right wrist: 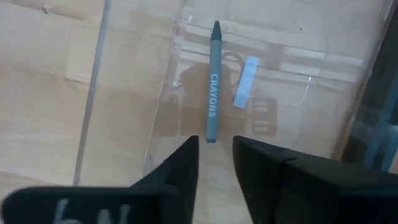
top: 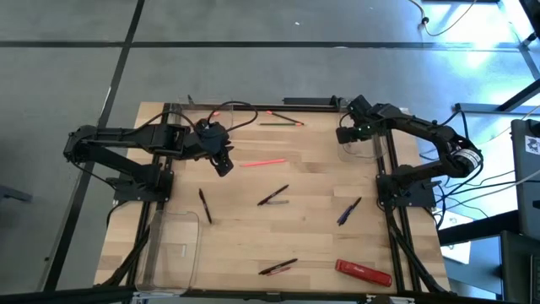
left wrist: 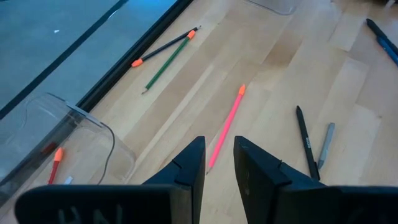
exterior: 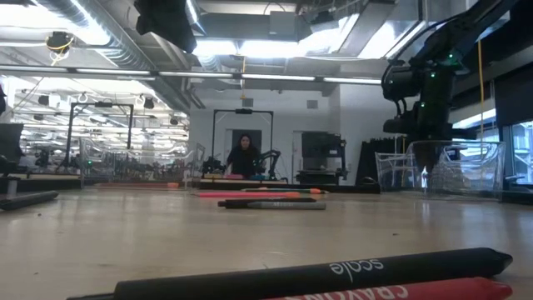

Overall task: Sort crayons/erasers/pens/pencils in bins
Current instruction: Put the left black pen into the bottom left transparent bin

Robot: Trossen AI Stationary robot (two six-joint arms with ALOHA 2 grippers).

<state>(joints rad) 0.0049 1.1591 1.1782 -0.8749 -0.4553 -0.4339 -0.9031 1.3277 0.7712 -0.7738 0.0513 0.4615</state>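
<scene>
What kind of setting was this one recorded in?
Probably a robotics lab or workshop floor: the low view looks across the wooden table into a large hall with exposed ceiling ducts, rows of similar framed workstations, and a person at one.

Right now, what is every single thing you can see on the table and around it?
bins: three, clear; near-left, far-left and far-right corners
teal crayon: one, in the far-right bin
pink stick: one, table middle
pencils: two, green and dark, far edge
black pens: three; left, middle, near edge
grey crayon: one, beside the middle black pen
blue pen: one, right
red crayon: one, near edge
red bar: one, near-right
person: one, far back
left pincer: open, over pink stick
right pincer: open, above far-right bin
</scene>
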